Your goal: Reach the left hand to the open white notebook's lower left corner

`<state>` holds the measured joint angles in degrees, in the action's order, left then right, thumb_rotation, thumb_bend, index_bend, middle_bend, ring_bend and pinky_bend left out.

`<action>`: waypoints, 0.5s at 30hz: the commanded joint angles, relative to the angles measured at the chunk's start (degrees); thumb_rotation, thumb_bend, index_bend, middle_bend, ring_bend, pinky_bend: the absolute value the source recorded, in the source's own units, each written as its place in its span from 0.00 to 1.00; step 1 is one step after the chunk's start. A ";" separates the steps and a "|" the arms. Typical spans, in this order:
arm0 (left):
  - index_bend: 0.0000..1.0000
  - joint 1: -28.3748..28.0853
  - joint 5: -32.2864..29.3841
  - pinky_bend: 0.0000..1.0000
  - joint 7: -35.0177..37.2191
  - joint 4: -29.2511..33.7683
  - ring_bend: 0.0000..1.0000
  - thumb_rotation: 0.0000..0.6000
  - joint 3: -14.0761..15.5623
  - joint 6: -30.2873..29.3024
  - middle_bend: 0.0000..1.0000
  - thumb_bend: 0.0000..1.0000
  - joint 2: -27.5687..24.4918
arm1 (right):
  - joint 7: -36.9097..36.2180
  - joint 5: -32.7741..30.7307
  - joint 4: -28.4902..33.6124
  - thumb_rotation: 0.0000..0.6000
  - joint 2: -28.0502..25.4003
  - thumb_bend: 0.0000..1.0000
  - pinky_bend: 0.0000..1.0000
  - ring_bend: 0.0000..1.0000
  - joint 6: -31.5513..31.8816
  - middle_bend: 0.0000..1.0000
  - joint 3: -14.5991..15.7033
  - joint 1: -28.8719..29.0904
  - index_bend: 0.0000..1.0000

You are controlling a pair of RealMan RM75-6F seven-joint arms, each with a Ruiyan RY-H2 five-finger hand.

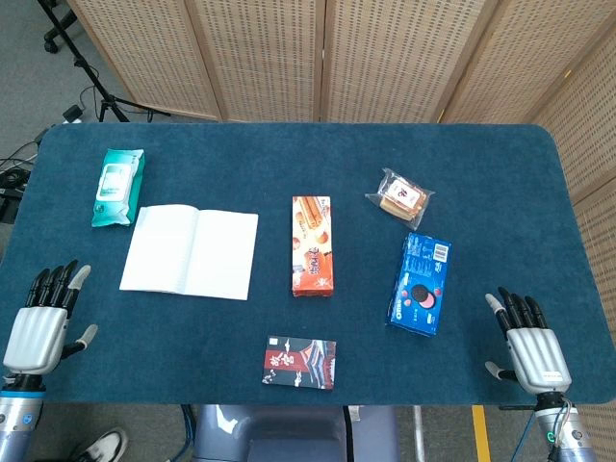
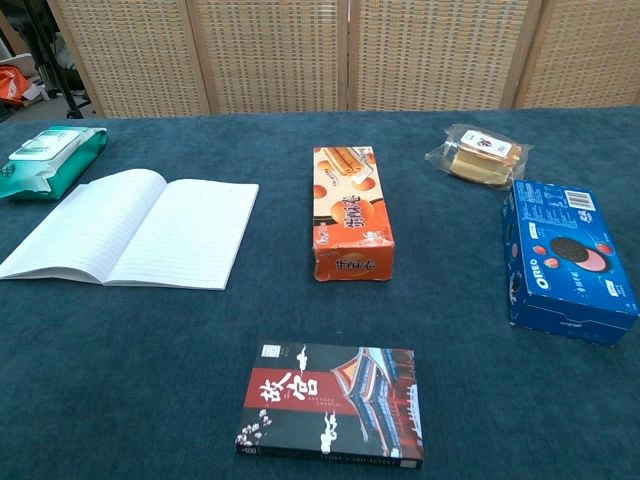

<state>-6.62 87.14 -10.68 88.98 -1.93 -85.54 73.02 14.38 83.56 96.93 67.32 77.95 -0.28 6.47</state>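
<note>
The open white notebook lies flat on the left half of the blue table; in the chest view the notebook shows lined pages. Its lower left corner sits near the table's left side, in front of the green wipes pack. My left hand hovers at the table's near left edge, fingers spread and holding nothing, a short way below and left of that corner. My right hand hovers open at the near right edge. Neither hand appears in the chest view.
A green wipes pack lies behind the notebook. An orange biscuit box sits mid-table, a dark box near the front edge, a blue Oreo box and a wrapped snack to the right.
</note>
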 commanded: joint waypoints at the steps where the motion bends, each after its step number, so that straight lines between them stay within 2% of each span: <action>1: 0.00 0.01 0.01 0.00 0.01 -0.01 0.00 1.00 0.00 -0.01 0.00 0.24 0.01 | -0.01 0.04 0.01 1.00 0.01 0.05 0.00 0.00 0.00 0.00 0.02 0.00 0.00; 15: 0.00 -0.15 0.14 0.00 0.21 -0.35 0.00 1.00 0.05 0.22 0.00 0.24 0.06 | 0.03 -0.01 0.10 1.00 -0.05 0.05 0.00 0.00 0.22 0.00 -0.05 -0.11 0.00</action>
<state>-6.77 87.29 -10.47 88.63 -1.88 -85.32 73.08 14.40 83.60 97.05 67.27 78.19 -0.31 6.37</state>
